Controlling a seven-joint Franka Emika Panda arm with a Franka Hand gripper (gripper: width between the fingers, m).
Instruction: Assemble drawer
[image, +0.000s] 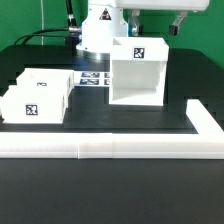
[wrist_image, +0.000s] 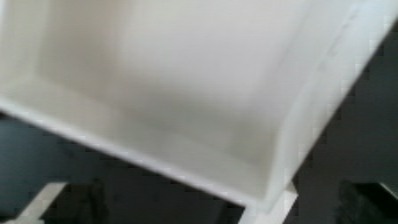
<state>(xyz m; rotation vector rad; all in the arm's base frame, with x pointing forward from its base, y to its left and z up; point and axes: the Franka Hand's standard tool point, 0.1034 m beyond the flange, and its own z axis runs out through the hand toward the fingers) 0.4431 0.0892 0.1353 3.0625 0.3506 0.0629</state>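
Filling the wrist view, the drawer shell (wrist_image: 160, 90) shows only inner walls; the exterior view adds two trays (image: 35, 105) by the table (image: 110, 195) edge on that view's left. The gripper (image: 180, 26) is spread.

Showing the drawer shell (image: 138, 75) standing on the worktop (image: 120, 122), toward the exterior view's right. Placing two trays just beside each other at the left, the rear tray (image: 52, 82) behind the front tray (image: 28, 108). Laying the marker board (image: 93, 79) between trays and shell. Setting the rail (image: 110, 148) in front of everything.
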